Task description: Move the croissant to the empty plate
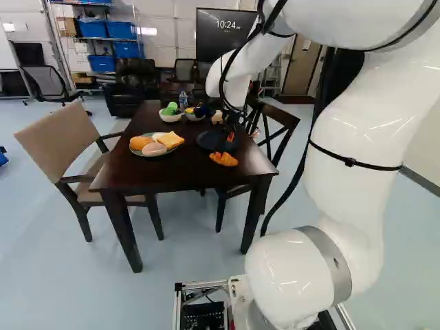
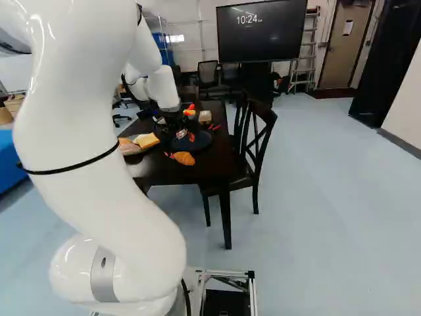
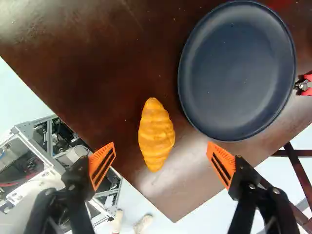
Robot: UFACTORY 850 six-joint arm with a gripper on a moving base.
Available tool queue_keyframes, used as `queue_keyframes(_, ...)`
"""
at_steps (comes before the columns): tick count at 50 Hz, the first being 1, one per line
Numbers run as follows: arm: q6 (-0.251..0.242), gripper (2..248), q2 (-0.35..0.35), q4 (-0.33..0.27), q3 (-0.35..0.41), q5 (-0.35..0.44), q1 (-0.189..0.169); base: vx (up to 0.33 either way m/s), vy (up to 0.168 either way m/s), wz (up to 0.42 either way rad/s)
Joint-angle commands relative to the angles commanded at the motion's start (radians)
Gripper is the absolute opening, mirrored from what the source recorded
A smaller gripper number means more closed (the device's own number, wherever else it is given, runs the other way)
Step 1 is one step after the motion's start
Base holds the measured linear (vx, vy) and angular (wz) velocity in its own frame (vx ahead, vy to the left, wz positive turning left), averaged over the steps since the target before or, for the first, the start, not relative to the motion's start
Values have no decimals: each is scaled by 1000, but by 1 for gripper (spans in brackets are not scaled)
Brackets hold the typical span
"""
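Note:
In the left base view my gripper [image 1: 230, 135] hangs over the near right part of the table, above the dark plate [image 1: 209, 141]; the croissant [image 1: 223, 159] lies on the wood nearer the table's edge. The wrist view has my gripper [image 3: 161, 158] with its orange-padded fingers wide apart and nothing held. Ahead of the gap between them lies the croissant [image 3: 156, 134], on the bare tabletop. The dark blue plate [image 3: 237, 70], with nothing on it, is beside the croissant, a short stretch of wood between them.
A plate of other food [image 1: 157, 144] and two bowls, one a white bowl [image 1: 170, 115], stand on the table [image 1: 148, 177]. Red-handled pliers [image 3: 305, 85] lie beside the dark plate. Chairs flank the table, one tan [image 1: 62, 141], one dark [image 2: 253, 148].

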Motion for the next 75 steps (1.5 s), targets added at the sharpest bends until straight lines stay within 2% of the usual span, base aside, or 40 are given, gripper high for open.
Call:
queue_keyframes(32, 0, 247, -88, 0, -16, -15, 1, 0, 0, 0)
queue_keyframes(75, 0, 247, -86, 0, -14, -38, 2, 0, 0, 0)
